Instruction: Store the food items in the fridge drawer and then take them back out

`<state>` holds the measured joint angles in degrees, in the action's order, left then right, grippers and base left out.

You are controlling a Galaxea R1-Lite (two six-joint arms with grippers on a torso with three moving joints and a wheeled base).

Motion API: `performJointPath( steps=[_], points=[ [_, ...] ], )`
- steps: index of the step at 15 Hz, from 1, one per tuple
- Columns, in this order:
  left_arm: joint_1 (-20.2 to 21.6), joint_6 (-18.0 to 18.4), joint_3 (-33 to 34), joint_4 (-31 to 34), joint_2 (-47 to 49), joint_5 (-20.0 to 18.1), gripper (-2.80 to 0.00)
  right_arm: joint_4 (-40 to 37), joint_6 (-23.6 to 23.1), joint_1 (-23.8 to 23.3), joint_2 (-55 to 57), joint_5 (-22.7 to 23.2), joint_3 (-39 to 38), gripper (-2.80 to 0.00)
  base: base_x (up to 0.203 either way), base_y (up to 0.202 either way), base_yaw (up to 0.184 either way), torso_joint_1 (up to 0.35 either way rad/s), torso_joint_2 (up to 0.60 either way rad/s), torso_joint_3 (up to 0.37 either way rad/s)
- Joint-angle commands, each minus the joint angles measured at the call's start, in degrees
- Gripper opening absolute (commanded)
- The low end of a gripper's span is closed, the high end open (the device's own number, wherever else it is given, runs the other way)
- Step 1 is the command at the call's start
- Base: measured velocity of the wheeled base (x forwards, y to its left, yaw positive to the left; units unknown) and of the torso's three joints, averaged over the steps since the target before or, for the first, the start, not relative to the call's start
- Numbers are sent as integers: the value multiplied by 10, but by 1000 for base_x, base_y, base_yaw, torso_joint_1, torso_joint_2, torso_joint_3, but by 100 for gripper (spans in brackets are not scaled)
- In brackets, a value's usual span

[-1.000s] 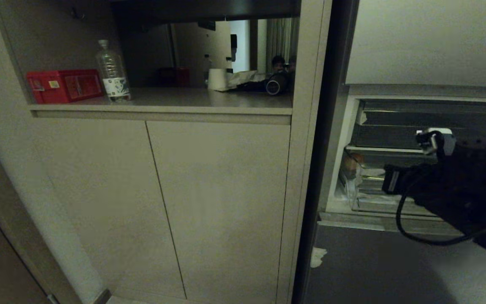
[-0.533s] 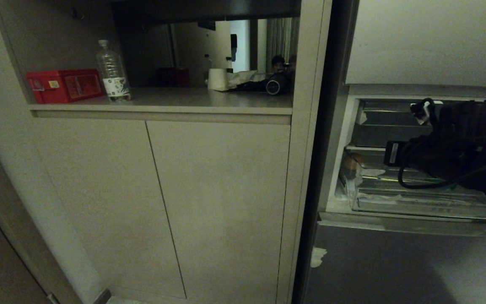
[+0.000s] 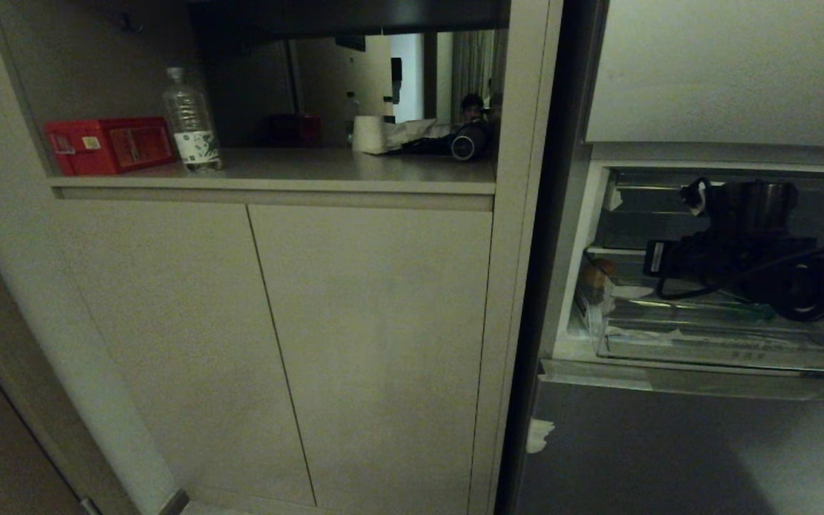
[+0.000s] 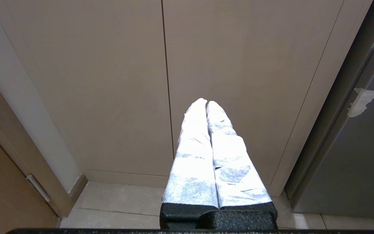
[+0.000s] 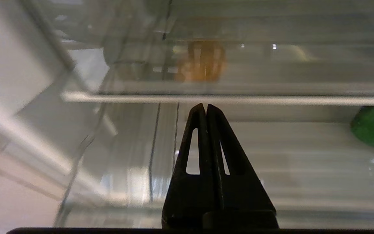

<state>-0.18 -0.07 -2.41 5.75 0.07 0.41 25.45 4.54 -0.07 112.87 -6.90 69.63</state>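
Note:
The fridge drawer [image 3: 669, 450] stands pulled out, its clear bin [image 3: 705, 347] showing behind the grey front. A tan potato [image 3: 601, 272] lies at the bin's left end; in the right wrist view the potato [image 5: 203, 61] shows blurred through clear plastic, beyond the gripper's tips. A dark green item [image 5: 373, 130] lies on the bin floor off to one side. My right gripper [image 5: 205, 105] is shut and empty, held over the bin just short of a clear rim [image 5: 239, 99]. My right arm [image 3: 741, 243] reaches into the opening. My left gripper [image 4: 206, 102] is shut, parked facing the cabinet doors.
To the left of the fridge, a cabinet shelf [image 3: 276, 182] holds a red box [image 3: 108, 145], a water bottle [image 3: 192, 121] and a paper roll [image 3: 368, 134]. The tall top fridge door [image 3: 727, 71] is above the opening. A person [image 3: 471, 107] shows in the mirror behind the shelf.
My right arm has gone further in over the bin. Its fingers have stayed shut. The left arm has not moved.

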Motion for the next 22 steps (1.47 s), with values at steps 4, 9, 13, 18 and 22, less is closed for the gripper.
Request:
performJointPath(
  steps=[4,9,13,18,22],
  points=[
    [0,0,0,0,0,0,-280,-42,-1,-5,42,0,48,-280,0,0,0,0,0,0],
    [0,0,0,0,0,0,-280,-169,-23,-5,12,-1,94,-280,0,0,0,0,0,0],
    [0,0,0,0,0,0,-280,-268,-47,-11,-3,-2,129,-280,0,0,0,0,0,0],
    [0,0,0,0,0,0,-280,-313,-66,-22,-12,-2,128,-280,0,0,0,0,0,0],
    [0,0,0,0,0,0,-280,-369,-68,-32,-32,-2,130,-280,0,0,0,0,0,0]
  ],
)
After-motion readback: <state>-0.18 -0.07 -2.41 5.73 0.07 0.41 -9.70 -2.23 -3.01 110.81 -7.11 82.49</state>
